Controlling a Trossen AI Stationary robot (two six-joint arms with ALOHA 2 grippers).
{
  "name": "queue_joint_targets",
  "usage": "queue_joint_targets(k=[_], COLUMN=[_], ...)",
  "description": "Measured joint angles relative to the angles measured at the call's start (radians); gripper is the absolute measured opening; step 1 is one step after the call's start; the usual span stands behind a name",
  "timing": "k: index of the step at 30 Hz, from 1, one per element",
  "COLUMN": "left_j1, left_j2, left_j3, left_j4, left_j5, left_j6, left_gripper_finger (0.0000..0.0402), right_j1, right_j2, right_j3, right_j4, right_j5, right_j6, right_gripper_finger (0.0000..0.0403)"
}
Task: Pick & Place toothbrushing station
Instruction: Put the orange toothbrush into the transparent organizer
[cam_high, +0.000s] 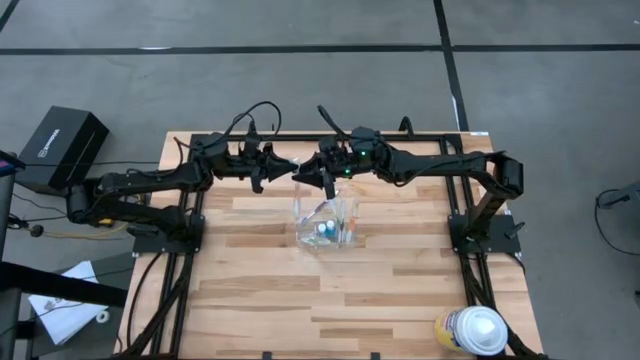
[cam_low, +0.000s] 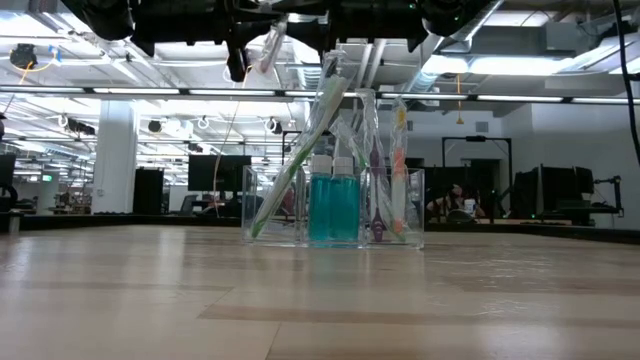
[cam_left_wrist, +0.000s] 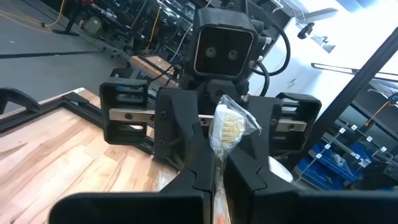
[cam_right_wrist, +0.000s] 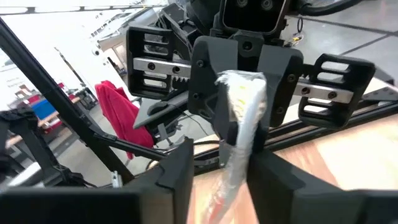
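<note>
A wrapped toothbrush (cam_left_wrist: 228, 126) stands nearly upright in the air over the table's far middle, bristle head up. My left gripper (cam_left_wrist: 214, 173) is shut on it. My right gripper (cam_right_wrist: 221, 169) faces it from the other side, open, a finger on either side of the same brush (cam_right_wrist: 241, 124). The clear cup (cam_high: 327, 226) stands on the table below and nearer. It holds two small bottles of teal liquid and several leaning toothbrushes (cam_low: 290, 165). My left gripper pinches the brush's handle (cam_left_wrist: 216, 182) just below the head between its two fingers. The fingers come level from the table's left and lie across the brush. The brush stands slightly tilted, head up, lifted clear of table and cup. My right gripper: whether the wrapper (cam_right_wrist: 252, 146) touches one finger, I cannot tell.
A large white-and-yellow round container (cam_high: 471, 330) stands at the table's near right corner. A black box (cam_high: 62, 148) lies off the table's left side. Bare wooden tabletop (cam_high: 250, 290) spreads around the cup.
</note>
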Motion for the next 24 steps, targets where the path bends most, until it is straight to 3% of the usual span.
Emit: queue_joint_targets(k=[11, 18, 24], left_j1=[0.002, -0.017, -0.074], left_j2=[0.001, -0.012, -0.014], left_j3=[-0.003, -0.002, -0.002], left_j4=[-0.009, 0.007, 0.005], left_j5=[0.011, 0.057, -0.018], left_j6=[0.009, 0.004, 0.106], left_gripper_finger=[0.0003, 0.0003, 0.0004], right_j1=[-0.002, -0.054, -0.118], right_j2=[-0.003, -0.002, -0.003], right_j3=[0.004, 0.002, 0.001], right_j4=[-0.071, -0.14, -0.139], right_j5=[-0.081, -0.072, -0.122], right_j6=[0.021, -0.017, -0.037], right_gripper_finger=[0.0241, 0.0248, 0.0248])
